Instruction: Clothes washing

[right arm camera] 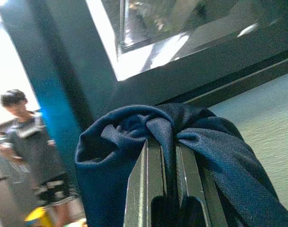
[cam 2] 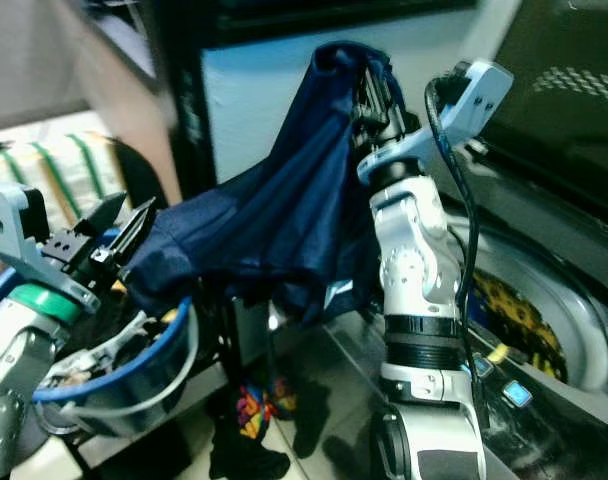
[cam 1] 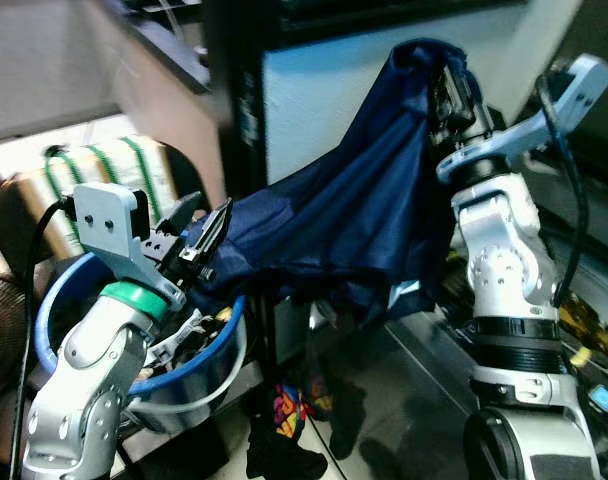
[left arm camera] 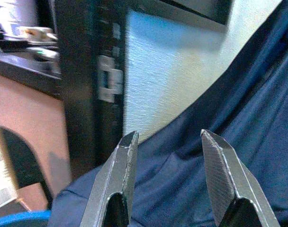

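I see my left gripper (left arm camera: 168, 182) nearest, its fingers spread apart just above the lower edge of the navy garment (cam 1: 334, 225), over the rim of the blue laundry basket (cam 1: 209, 360). Farther back, my right gripper (right arm camera: 168, 184) is raised high, pinching a bunched fold of the garment, which drapes down toward the basket. The washing machine drum (cam 2: 544, 310) sits beside my right arm.

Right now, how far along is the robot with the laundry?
Midway. The dark blue fabric garment is lifted out of the round blue plastic basket, pinched in the right gripper. The left gripper, fingers open, sits by its lower edge. The washer drum beside it awaits the garment.
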Controlling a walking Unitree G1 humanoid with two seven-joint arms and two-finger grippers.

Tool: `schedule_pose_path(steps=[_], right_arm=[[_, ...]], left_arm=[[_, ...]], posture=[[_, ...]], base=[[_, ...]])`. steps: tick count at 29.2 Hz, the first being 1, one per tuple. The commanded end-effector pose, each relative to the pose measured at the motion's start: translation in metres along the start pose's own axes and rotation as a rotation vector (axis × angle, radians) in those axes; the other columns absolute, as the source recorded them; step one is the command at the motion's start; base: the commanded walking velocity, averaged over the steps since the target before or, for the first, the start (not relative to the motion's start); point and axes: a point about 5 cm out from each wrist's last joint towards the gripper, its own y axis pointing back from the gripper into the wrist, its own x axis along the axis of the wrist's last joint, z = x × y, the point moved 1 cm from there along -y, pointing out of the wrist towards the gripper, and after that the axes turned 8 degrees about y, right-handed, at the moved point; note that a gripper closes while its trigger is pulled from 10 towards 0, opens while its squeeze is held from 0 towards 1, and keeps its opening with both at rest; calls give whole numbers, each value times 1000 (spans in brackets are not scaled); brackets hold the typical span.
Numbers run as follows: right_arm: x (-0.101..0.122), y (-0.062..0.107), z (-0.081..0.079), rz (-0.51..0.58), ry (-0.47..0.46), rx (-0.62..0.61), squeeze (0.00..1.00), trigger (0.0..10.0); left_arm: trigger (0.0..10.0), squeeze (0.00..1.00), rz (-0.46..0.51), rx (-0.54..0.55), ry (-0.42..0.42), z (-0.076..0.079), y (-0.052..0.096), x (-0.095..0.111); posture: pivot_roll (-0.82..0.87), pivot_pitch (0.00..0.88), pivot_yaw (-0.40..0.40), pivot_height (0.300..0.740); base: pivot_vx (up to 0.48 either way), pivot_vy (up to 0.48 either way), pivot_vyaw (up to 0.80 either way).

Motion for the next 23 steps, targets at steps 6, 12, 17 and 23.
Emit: schedule_pose_path(steps=[6, 12, 17, 23], right_arm=[[22, -23, -12, 75, 70, 33, 0, 10000], [40, -45, -7, 116, 116, -42, 0, 10000], [119, -78, -11, 335, 246, -51, 0, 10000], [184, -85, -16, 519, 297, -50, 0, 10000]], left_arm=[[10000, 0, 6, 15, -9, 0, 1, 2], [10000, 0, 18, 48, -6, -4, 4, 5], [10000, 0, 16, 66, -11, -7, 4, 5], [10000, 0, 27, 92, -18, -9, 5, 6]], posture=[[156, 7, 52, 740], [166, 8, 21, 740], [170, 4, 15, 740], [168, 1, 1, 740]], base=[[0, 0, -800], [0, 0, -800], [0, 0, -800], [0, 0, -800]])
